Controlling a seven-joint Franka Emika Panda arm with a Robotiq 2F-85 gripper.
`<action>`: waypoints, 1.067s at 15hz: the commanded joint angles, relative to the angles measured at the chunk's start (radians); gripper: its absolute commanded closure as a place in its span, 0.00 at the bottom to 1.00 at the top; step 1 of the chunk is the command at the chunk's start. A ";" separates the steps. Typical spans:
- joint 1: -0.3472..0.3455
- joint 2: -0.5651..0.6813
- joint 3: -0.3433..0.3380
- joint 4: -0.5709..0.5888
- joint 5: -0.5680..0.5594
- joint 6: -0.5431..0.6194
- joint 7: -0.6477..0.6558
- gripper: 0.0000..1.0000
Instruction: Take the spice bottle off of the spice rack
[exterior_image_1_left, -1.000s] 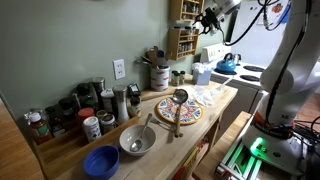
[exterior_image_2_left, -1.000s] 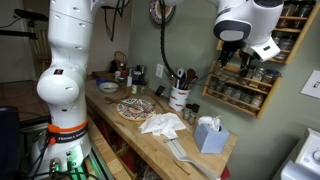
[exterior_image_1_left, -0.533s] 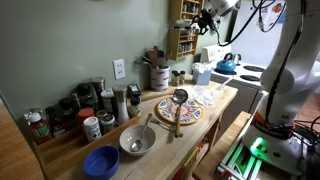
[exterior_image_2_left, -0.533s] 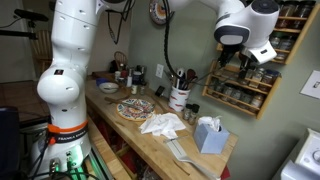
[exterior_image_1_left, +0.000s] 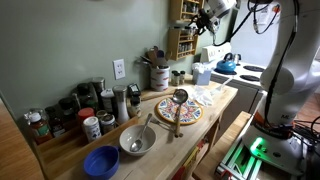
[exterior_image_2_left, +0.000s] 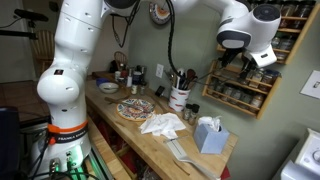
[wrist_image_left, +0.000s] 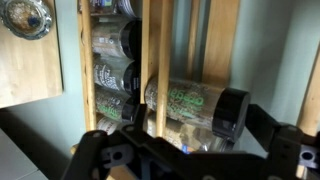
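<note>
Spice bottle location, please? (Desk)

Wrist view: jars fill the spice rack at left. The bottle lies across mid-frame against the wooden shelves, green label then black cap. (Photographer)

And the end effector? (Desk)

Dark fingers flank the bottle, one at its base, one by the cap; they are open, not clenched on it. In both exterior views the end effector hangs at the rack, above the table. (Photographer)

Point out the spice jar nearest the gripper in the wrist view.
The green-labelled, black-capped jar, in front of the spice rack upright; the other jars sit back behind it.
</note>
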 joint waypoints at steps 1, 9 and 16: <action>-0.014 0.033 0.006 0.032 0.029 0.003 0.030 0.00; -0.004 0.036 0.004 0.000 -0.002 0.050 0.055 0.00; 0.002 -0.043 -0.012 -0.098 -0.142 0.030 0.041 0.00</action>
